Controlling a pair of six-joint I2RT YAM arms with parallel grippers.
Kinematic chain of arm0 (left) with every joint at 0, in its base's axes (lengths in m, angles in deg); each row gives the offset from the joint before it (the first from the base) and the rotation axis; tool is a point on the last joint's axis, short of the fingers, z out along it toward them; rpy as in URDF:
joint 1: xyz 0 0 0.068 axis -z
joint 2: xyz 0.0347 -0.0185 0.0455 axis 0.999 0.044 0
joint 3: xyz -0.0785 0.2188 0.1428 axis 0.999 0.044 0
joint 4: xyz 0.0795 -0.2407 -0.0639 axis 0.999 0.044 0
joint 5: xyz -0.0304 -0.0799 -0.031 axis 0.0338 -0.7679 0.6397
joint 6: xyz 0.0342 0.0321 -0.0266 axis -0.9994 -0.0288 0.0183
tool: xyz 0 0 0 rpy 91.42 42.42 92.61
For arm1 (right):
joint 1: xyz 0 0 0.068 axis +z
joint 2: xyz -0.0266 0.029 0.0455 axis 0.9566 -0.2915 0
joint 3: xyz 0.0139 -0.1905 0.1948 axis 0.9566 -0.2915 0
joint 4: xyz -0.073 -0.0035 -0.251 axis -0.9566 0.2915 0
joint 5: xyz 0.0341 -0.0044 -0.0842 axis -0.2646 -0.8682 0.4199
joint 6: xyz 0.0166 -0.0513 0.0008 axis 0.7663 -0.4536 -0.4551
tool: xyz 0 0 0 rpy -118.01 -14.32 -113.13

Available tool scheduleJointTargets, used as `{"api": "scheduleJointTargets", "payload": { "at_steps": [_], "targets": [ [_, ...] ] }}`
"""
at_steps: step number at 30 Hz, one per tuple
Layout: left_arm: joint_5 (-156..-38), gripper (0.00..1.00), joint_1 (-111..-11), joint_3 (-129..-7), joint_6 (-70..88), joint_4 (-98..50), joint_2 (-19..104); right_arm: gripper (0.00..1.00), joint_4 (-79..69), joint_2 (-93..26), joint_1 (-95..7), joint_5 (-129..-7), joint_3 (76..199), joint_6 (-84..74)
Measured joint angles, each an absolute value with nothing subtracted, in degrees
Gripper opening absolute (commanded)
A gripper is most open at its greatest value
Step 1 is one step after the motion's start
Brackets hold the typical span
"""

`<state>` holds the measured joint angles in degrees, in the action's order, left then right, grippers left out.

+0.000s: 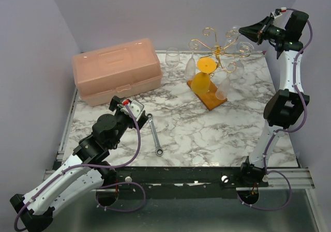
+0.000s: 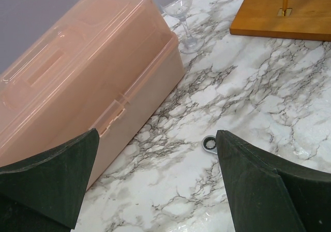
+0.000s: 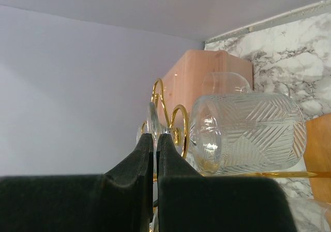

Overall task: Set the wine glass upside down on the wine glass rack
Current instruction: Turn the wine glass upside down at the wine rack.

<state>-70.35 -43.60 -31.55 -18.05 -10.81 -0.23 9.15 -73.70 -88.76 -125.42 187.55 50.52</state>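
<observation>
The wine glass rack (image 1: 217,48) is a gold wire stand with curled arms on an orange-brown base (image 1: 211,98), at the back right of the marble table. My right gripper (image 1: 242,34) is raised at the rack's top right. It is shut on the thin foot of a clear cut-pattern wine glass (image 3: 248,134). That glass is upside down, its bowl (image 1: 245,47) against the gold scrolls (image 3: 178,121). My right gripper (image 3: 155,137) shows both fingers pressed together around the foot disc. My left gripper (image 1: 127,106) hangs open and empty well above the table (image 2: 158,180).
A pink plastic box (image 1: 116,71) (image 2: 77,82) stands at the back left. A metal wrench (image 1: 154,134) (image 2: 209,144) lies near the left gripper. An upright clear glass (image 1: 171,57) (image 2: 183,20) stands beside the box. Other glasses, one yellow (image 1: 205,65), hang on the rack.
</observation>
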Motion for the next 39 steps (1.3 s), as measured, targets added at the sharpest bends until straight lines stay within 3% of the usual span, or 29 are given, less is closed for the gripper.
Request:
{"api": "scheduleJointTargets", "payload": {
  "at_steps": [25, 39],
  "targets": [
    [-70.5, 0.99, -43.8, -31.6, -18.1, -11.0, 0.3, 0.01, 5.7, -75.5, -86.7, -123.6, 187.5, 52.6],
    [-70.7, 0.98, -44.0, -31.6, -18.1, -11.0, 0.4, 0.24, 5.0, -75.6, -85.9, -123.7, 187.5, 52.5]
  ]
}}
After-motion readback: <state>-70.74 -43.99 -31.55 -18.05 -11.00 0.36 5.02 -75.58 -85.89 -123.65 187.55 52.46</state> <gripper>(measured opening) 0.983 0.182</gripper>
